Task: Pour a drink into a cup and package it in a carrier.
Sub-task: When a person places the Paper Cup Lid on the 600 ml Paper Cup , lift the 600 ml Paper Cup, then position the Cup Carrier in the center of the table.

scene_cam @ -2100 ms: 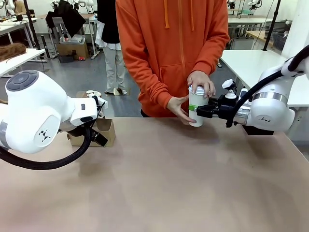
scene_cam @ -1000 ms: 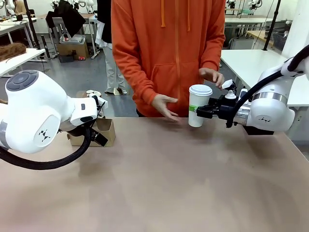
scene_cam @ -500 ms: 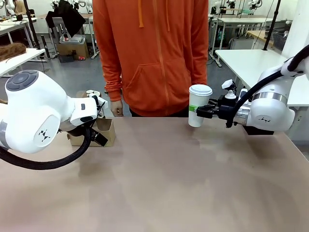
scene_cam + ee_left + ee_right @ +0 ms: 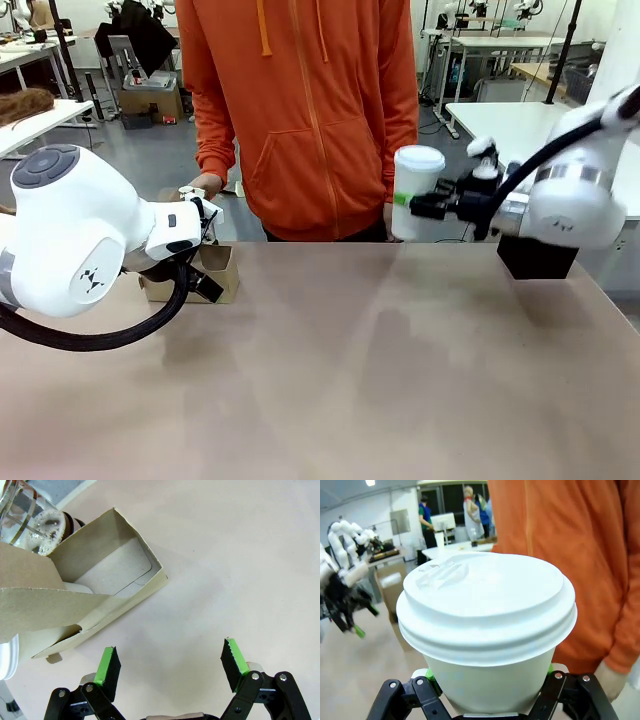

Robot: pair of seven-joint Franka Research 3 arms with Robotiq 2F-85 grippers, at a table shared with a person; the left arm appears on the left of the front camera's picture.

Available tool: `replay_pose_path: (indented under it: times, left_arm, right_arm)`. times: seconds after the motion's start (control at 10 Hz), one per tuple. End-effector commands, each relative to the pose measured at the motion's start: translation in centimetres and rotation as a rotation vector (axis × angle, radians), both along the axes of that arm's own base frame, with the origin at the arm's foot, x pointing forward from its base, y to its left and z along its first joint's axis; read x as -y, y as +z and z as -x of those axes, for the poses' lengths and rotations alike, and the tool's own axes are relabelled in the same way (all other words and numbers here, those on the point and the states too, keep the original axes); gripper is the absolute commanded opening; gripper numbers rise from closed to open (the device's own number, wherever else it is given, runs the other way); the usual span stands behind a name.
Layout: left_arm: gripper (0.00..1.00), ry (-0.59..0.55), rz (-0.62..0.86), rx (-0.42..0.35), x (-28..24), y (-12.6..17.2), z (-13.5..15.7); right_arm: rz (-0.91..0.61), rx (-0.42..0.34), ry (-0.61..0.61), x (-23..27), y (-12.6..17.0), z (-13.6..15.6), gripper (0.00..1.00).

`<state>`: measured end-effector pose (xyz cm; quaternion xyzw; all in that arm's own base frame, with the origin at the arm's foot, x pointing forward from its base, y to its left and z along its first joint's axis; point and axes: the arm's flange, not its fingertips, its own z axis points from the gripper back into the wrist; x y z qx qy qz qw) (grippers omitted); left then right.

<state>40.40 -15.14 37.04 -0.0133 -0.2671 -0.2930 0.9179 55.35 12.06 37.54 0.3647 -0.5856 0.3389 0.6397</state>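
Across the table [image 4: 350, 380], front view: the right gripper [image 4: 418, 207] clamps the lidded white cup [image 4: 415, 185] upright at the far edge, before a person [image 4: 300, 120] in an orange hoodie; the brown carrier [image 4: 215, 272] sits at left. Left wrist view: the left gripper [image 4: 170, 667] gapes wide, holding nothing, over the table, with the carrier just beyond and a glass jug [image 4: 27, 520] behind it. Right wrist view: the cup stands clamped between both jaws.

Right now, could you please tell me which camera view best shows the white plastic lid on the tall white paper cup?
The right wrist view: close above the white plastic lid, it shows the whole top and rim over the tall white paper cup. The front view shows that lid small and side-on.
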Motion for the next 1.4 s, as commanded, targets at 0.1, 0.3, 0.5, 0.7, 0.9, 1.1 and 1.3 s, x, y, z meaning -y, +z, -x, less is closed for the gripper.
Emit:
replay_pose_path:
  times: [0.1, 0.3, 0.5, 0.7, 0.9, 1.1, 1.3]
  left_arm:
    - [1.0, 0.0, 0.001, 0.0, 0.0, 0.0, 0.0]
    - [1.0, 0.0, 0.001, 0.0, 0.0, 0.0, 0.0]
    - [1.0, 0.0, 0.001, 0.0, 0.0, 0.0, 0.0]
    - [1.0, 0.0, 0.001, 0.0, 0.0, 0.0, 0.0]
    - [1.0, 0.0, 0.001, 0.0, 0.0, 0.0, 0.0]
    - [1.0, 0.0, 0.001, 0.0, 0.0, 0.0, 0.0]
    - [1.0, 0.0, 0.001, 0.0, 0.0, 0.0, 0.0]
  right_arm:
    - [0.025, 0.011, 0.029, -1.8, 11.1, 5.9, 0.8]
    - [0.04, 0.041, 0.035, -2.7, 15.0, 8.7, 0.8]
    - [0.05, 0.055, 0.019, -2.8, 17.1, 10.6, 0.8]
    - [0.03, 0.022, 0.068, -2.2, 17.7, 11.3, 0.8]
    - [0.043, 0.09, 0.032, -3.3, 17.6, 10.8, 0.8]
    - [0.043, 0.09, 0.032, -3.3, 17.6, 10.8, 0.8]
    - [0.043, 0.09, 0.032, -3.3, 17.6, 10.8, 0.8]
